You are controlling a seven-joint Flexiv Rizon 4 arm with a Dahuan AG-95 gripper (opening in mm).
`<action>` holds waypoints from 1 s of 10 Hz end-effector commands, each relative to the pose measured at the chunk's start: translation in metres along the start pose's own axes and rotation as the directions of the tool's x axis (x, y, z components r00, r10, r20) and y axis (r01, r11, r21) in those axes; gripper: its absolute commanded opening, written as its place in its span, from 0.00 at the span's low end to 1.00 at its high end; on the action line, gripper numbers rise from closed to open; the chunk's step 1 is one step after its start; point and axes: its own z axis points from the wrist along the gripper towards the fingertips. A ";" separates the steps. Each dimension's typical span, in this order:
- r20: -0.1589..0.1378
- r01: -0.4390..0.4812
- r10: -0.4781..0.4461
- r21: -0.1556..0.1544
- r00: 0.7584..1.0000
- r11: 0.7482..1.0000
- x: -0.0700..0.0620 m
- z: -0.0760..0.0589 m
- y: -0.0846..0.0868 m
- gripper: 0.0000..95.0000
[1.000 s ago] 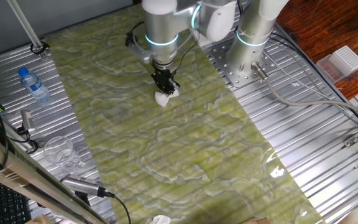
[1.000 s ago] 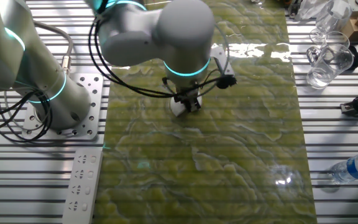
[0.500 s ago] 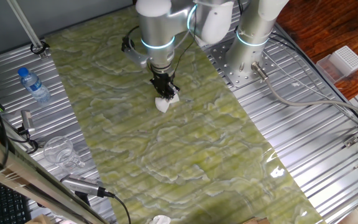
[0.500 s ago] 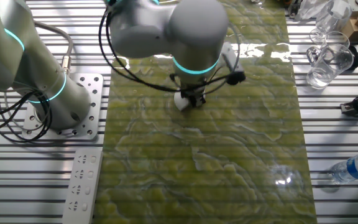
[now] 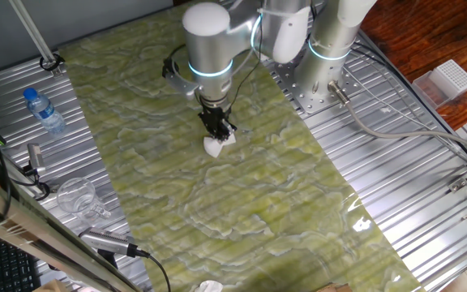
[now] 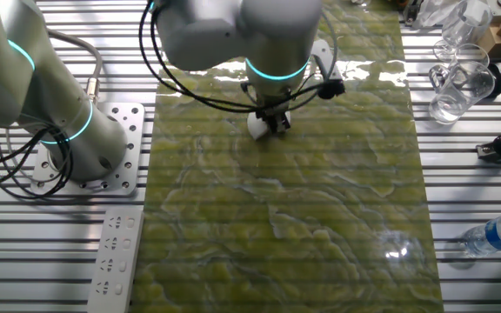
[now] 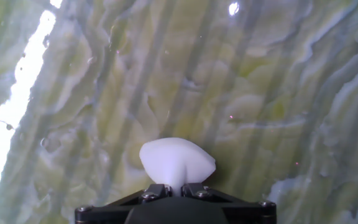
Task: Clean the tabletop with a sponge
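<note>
- The wiping step looks to be in hand: the gripper (image 5: 217,131) points straight down at the tabletop (image 5: 242,195), and the sponge (image 5: 215,146) sits pinched at its tip.
- The fingers (image 7: 156,190) are closed on the sponge (image 7: 176,161); in the hand view the white block bulges out just beyond them, squeezed narrow where they clamp it.
- The sponge (image 6: 258,127) is directly below the fingers and appears to press on the glossy yellow-green surface (image 6: 320,226). The contact line itself is hidden under the block, so whether it truly bears down or only skims is not certain.
- Relative to the fingers, a broad run of the veined sheet lies ahead in the hand view, with a bright glare strip off to the left side of that view.
- No dirt or spill shows near the fingers in any view; the marble pattern and reflections would make a faint smear hard to pick out.
- As a judgement, the task is under way but most of the sheet beyond the fingers remains to be covered.
- The next move calls for steady downward pressure while sliding the sponge sideways across the surface, keeping the grip firm so the soft block does not twist out.
- It also calls for keeping the stroke on the green sheet, short of the ribbed metal panels (image 5: 396,154) on either side of the fingers.
</note>
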 end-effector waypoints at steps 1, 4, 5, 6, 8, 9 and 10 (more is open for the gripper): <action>0.000 -0.013 0.013 0.002 1.000 1.000 -0.004 -0.003 0.010 0.00; 0.004 -0.052 0.052 0.008 0.999 0.999 -0.014 0.004 0.029 0.00; 0.003 -0.061 0.061 0.009 0.998 0.998 -0.017 0.006 0.035 0.00; 0.002 -0.068 0.068 0.008 0.998 0.998 -0.018 0.008 0.038 0.00; -0.003 -0.098 0.099 0.007 0.995 0.995 -0.023 0.010 0.051 0.00; -0.003 -0.111 0.111 0.009 0.994 0.994 -0.024 0.009 0.055 0.00; 0.000 -0.123 0.123 0.007 0.992 0.992 -0.025 0.009 0.059 0.00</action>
